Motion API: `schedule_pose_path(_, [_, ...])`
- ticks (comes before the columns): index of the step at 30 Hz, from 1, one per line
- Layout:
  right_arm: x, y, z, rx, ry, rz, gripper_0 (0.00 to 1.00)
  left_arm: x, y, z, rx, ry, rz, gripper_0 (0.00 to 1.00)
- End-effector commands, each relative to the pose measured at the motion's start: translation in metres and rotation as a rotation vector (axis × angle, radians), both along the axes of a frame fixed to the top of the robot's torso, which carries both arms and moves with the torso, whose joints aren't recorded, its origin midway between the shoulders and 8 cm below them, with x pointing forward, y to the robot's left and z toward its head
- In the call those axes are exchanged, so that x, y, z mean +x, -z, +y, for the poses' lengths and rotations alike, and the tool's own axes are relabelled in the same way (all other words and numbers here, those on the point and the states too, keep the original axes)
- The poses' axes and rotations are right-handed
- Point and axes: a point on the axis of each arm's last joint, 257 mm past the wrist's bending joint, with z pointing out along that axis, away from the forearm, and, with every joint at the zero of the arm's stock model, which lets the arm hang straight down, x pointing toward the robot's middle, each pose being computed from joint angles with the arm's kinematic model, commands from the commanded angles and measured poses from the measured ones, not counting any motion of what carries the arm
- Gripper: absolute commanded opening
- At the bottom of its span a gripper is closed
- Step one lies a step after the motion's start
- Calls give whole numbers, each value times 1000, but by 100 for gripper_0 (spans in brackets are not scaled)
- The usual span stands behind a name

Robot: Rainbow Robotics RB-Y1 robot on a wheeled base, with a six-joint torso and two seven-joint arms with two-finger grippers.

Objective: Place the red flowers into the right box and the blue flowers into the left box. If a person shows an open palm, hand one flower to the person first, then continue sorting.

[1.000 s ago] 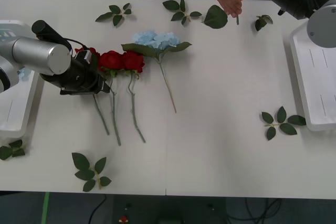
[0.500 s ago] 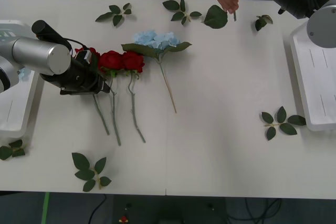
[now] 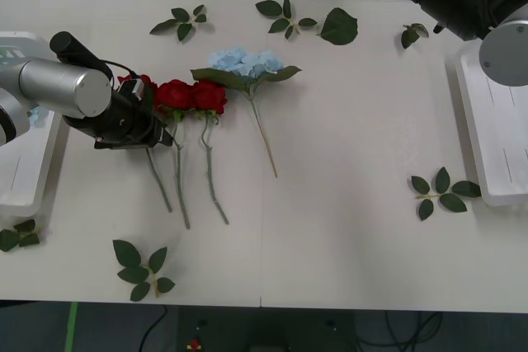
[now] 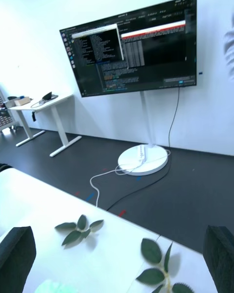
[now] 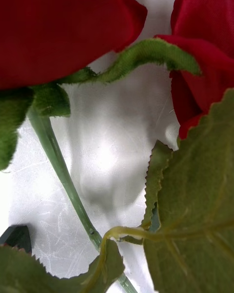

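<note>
Three red flowers (image 3: 191,96) lie side by side left of the table's middle, stems toward me. One blue flower (image 3: 246,62) lies just to their right. My left gripper (image 3: 157,132) sits low over the leftmost rose stems. Its wrist view shows two red blooms (image 5: 58,24) and a green stem (image 5: 61,168) running between the open jaws, with one black fingertip (image 5: 16,236) at the corner. My right gripper (image 4: 117,266) is raised at the far right, open and holding nothing. The left box (image 3: 23,191) holds a bit of pale blue (image 3: 37,114). The right box (image 3: 495,142) is at the right edge.
Loose green leaf sprigs lie about: three at the back (image 3: 183,21) (image 3: 287,16), a single large leaf (image 3: 339,27), one by the right box (image 3: 440,191) and one at the front left (image 3: 140,269). A monitor on a stand (image 4: 134,46) is behind the table.
A person's hand holding a thin stem at the back right has drawn away out of view. The left arm and the flowers on the table have not moved.
</note>
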Motion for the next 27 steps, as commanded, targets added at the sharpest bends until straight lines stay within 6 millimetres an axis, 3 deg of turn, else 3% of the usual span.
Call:
schedule_pose_path(1, [-19, 21, 14, -38, -48, 71, 100, 16, -20, -15, -10, -7, -38, 100])
schedule_pose_path(14, [-40, 151, 26, -244, -103, 561, 100, 16, -20, -15, -10, -7, -38, 100])
schedule_pose_path(15, [-41, 160, 29, -245, -106, 591, 100, 16, -20, -15, -10, -7, -38, 89])
schedule_pose_path(16, [-41, 170, 32, -249, -110, 620, 100, 16, -20, -15, -10, -7, -38, 23])
schedule_pose_path(17, [-41, 176, 33, -251, -110, 639, 100, 16, -20, -15, -10, -7, -38, 0])
schedule_pose_path(22, [-39, 214, 41, -293, -102, 744, 100, 16, -20, -15, -10, -7, -38, 0])
schedule_pose_path(27, [-42, 237, 51, -366, -62, 847, 100, 16, -20, -15, -10, -7, -38, 0])
